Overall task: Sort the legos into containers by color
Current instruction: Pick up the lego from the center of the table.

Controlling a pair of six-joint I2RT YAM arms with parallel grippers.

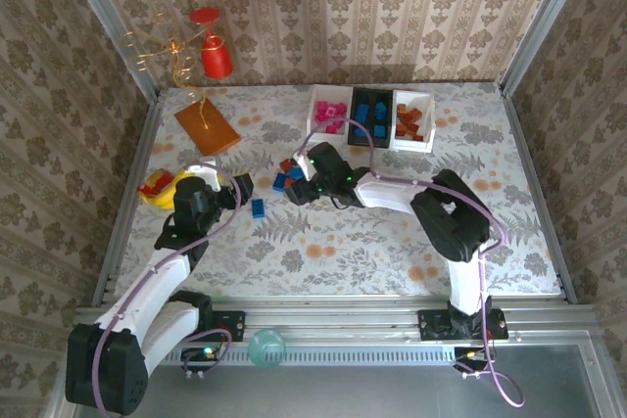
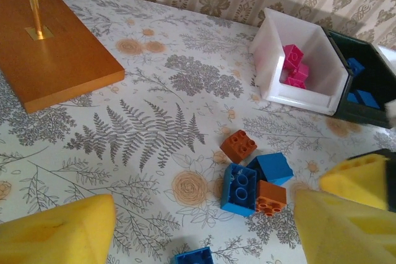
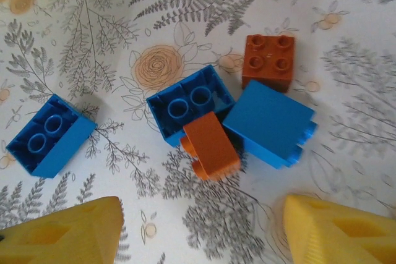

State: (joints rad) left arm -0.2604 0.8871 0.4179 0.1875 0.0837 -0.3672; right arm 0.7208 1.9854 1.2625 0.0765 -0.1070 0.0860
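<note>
The right claw point(image 3: 201, 217) hangs wide and empty over the bench point(image 3: 346, 91), above a huddle of blue and brown-orange legos point(image 3: 210, 146). One blue brick point(image 3: 49, 134) lies apart. The left claw point(image 2: 204, 227) gapes empty too. At the far edge, the containers point(image 1: 411, 143) hold pink, blue and brown bricks.

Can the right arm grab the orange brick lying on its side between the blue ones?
Probably yes. The right pincer hangs open close to the pile, and nothing covers the orange brick. The upside-down blue brick and the tipped blue brick touch it, though, so they might get bumped.
</note>
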